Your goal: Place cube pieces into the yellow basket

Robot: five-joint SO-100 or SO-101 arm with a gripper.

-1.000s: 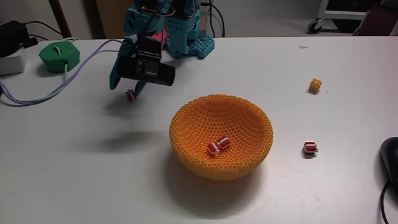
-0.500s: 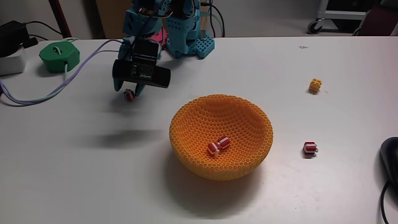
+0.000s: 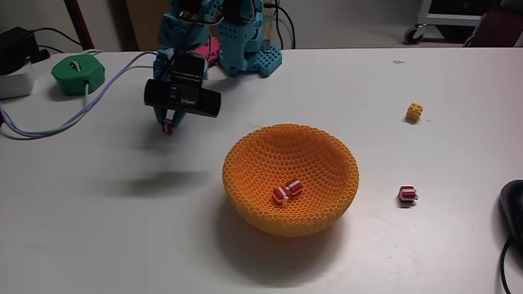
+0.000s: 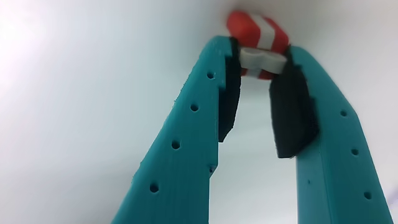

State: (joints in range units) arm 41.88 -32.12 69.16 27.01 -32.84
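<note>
While the teal arm hangs over the left part of the white table in the fixed view, its gripper point(image 3: 167, 128) is clenched on a red-and-white cube point(image 3: 168, 129). The wrist view shows the grip closely: the cube point(image 4: 259, 45) sits pinched at the very tips of the two teal fingers point(image 4: 225, 68), with much of it poking out beyond the dark pads.

Left of the gripper and further back sits a green puck point(image 3: 78, 73) with a cable. Right of the gripper and nearer the camera stands the basket point(image 3: 291, 219), well apart from it, with two cube pieces point(image 3: 287, 190) already inside. Further right, a loose cube point(image 3: 407, 194) lies on the table just past the basket, and a small yellow block point(image 3: 415, 112) sits beyond that.

Because the hold is so shallow, the cube could twist out or drop during the swing toward the basket. Releasing too early would land it short of the rim.
</note>
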